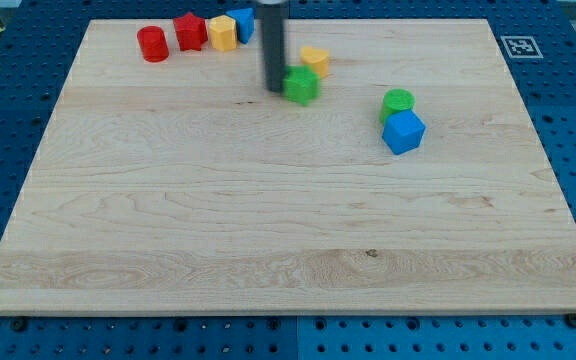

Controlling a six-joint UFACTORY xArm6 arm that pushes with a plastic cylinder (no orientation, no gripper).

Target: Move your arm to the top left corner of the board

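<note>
My tip (272, 90) rests on the wooden board (268, 230) near the view's top centre, just left of a green block (302, 86). A yellow block (315, 60) sits just above and right of the green one. Along the top edge, left of the rod, lie a red cylinder (152, 44), a red block (189, 32), a yellow hexagonal block (222, 33) and a blue block (243, 24). The board's top left corner (93, 24) lies left of the red cylinder.
A green cylinder (398, 102) and a blue cube (404, 132) sit touching at the view's right of centre. A black-and-white marker tag (520, 46) lies off the board's top right corner. Blue pegboard surrounds the board.
</note>
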